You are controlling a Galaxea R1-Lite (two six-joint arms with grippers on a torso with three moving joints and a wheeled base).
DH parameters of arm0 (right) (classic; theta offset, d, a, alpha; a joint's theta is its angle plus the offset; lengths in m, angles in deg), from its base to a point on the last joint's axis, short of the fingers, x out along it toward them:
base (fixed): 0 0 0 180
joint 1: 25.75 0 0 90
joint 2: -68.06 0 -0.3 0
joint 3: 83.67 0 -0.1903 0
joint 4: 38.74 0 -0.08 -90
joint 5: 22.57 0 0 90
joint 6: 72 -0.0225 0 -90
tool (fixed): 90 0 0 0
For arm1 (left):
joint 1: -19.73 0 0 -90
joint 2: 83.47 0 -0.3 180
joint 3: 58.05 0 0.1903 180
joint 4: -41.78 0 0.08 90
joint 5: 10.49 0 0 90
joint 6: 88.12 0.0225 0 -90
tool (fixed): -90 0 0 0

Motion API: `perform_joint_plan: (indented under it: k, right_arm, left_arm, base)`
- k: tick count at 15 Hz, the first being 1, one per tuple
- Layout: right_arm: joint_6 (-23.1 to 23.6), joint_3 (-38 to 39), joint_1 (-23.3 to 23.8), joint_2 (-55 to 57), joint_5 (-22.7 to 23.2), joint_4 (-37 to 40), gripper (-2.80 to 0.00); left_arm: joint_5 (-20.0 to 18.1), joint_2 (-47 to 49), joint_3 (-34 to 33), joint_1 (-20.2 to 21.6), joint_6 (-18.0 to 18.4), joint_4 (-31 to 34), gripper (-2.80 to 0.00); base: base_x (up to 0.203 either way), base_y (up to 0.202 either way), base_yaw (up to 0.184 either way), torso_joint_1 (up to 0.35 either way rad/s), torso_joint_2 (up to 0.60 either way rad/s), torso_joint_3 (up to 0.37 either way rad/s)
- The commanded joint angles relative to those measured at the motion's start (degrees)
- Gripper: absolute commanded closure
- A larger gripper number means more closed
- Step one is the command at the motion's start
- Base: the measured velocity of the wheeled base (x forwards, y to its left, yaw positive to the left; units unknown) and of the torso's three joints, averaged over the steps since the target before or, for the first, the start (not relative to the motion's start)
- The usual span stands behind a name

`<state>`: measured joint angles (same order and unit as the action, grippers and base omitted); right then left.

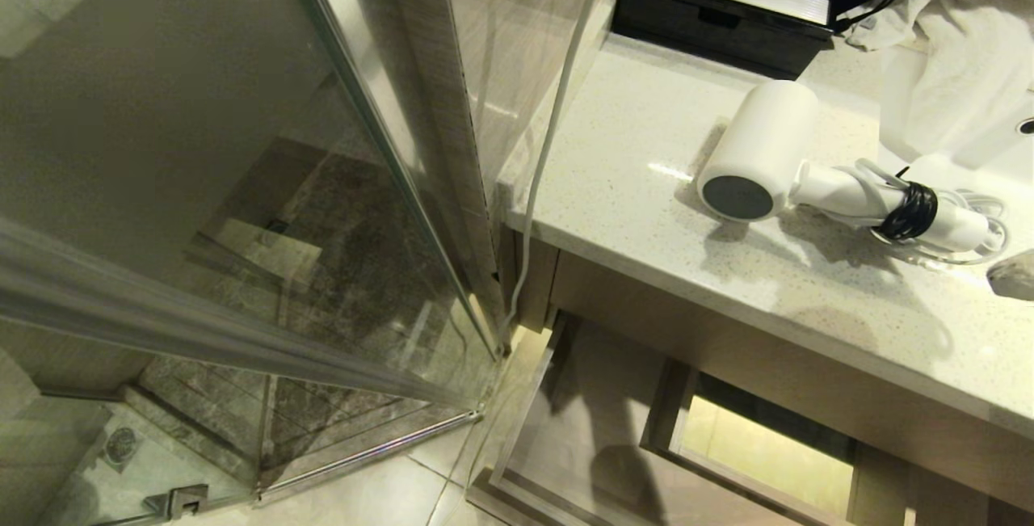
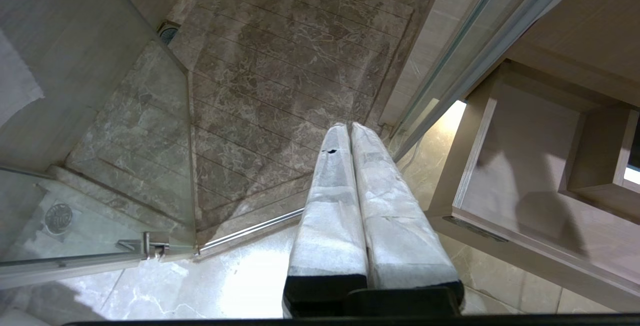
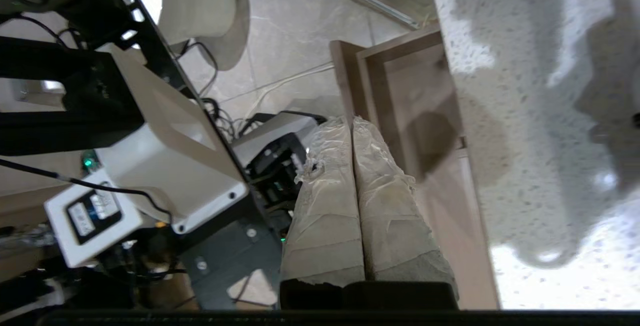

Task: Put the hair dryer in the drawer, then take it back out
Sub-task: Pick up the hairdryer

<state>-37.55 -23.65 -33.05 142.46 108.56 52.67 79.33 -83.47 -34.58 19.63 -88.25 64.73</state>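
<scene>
From the head camera, the hair dryer (image 1: 808, 174) lies on its side on the speckled counter (image 1: 646, 146), handle running toward the robot's right, its dark grey round end facing the counter's front edge. Below, the drawer (image 1: 582, 397) stands pulled open. From the left wrist, the left claw (image 2: 350, 128) hangs clenched over the floor beside the drawer (image 2: 520, 166). From the right wrist, the right claw (image 3: 352, 120) is clenched, empty, by the counter's (image 3: 525, 115) edge.
</scene>
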Motion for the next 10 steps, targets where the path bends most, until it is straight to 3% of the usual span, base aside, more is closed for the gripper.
perform_joint_plan:
  k: [1,6,10]
  right_arm:
    - [4.8,0.5,0.6,0.2,-1.6,1.2,0.00]
    - [12.5,-0.2,2.8,2.6,-3.8,0.6,0.00]
    - [14.0,-0.7,3.1,3.1,-2.2,0.4,0.00]
  left_arm:
    - [0.0,0.1,0.0,0.0,0.0,0.0,0.00]
    - [0.0,0.1,0.0,0.0,0.0,0.0,0.00]
    - [0.0,0.1,0.0,0.0,0.0,0.0,0.00]
  base:
    - [0.000,0.000,0.000,0.000,0.00,0.000]
    - [0.000,0.000,0.000,0.000,0.00,0.000]
    - [0.000,0.000,0.000,0.000,0.00,0.000]
